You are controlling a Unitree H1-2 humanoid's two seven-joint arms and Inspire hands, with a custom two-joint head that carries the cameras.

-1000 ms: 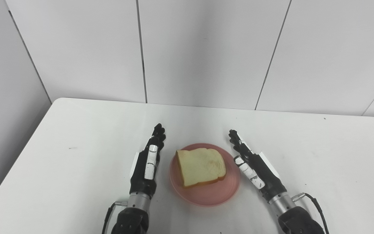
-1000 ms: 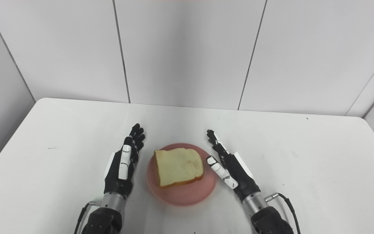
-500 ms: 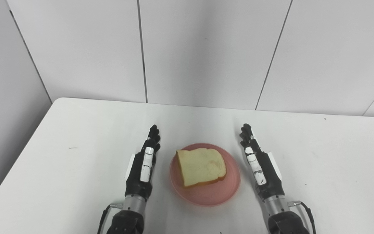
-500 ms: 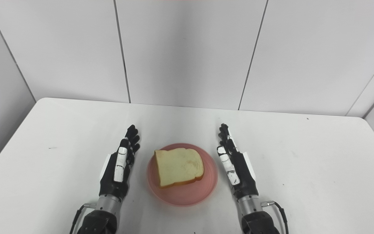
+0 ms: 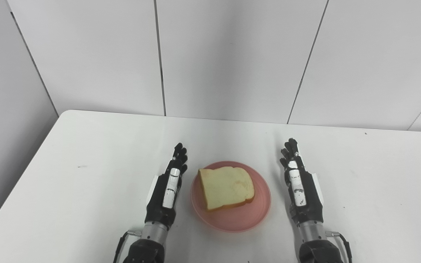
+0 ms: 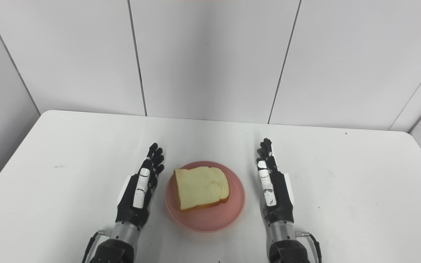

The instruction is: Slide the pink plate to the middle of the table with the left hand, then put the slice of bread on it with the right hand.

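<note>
Lying bread point(image 5: 226, 187) on pink plate point(image 5: 232, 221), hands flanking

It looked like a lab or test room set up for robot trials, not a home or kitchen. A plain white table point(image 5: 86, 153) with rounded corners and a few small dark marks stood pushed into a corner of bare grey-white wall panels point(image 5: 228, 58) split by thin dark seams, beyond the hands. No furnishings or decoration showed, only even, flat lighting.
</note>
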